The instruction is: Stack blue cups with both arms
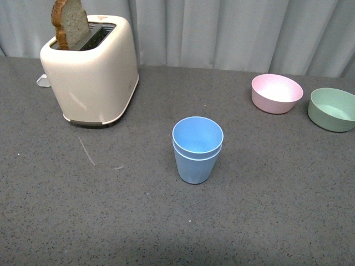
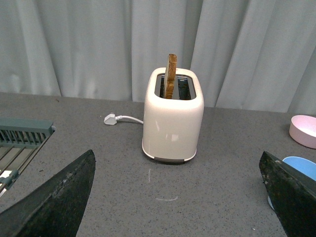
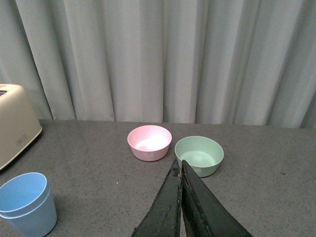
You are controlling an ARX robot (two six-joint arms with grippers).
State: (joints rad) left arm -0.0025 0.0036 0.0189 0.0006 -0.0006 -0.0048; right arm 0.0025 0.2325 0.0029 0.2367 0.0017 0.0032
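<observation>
Already the blue cups [image 1: 197, 149] stand nested one inside the other, upright at the middle of the front view on the grey table [image 1: 277, 210], with bare tabletop all around them. Neither arm shows in that view; only the wrist cameras give them. The left gripper [image 2: 177, 207] has its finger plates spread wide at the lower corners of its frame, holding nothing, and the right gripper [image 3: 180, 197] has its plates pressed together, also on nothing. The left wrist view shows a white plug [image 2: 110, 119] and cord to the left of the toaster [image 2: 173, 118] and a grey-green rack [image 2: 19, 143] at the left edge (partly cut off). A bread slice [image 1: 70, 23] stands up out of the toaster at the front view's upper left. The pink bowl [image 1: 277, 93] and pale green bowl [image 1: 332, 109] sit close together at the upper right, well apart from the cups; a pale curtain [image 3: 158, 54] closes the far edge.
</observation>
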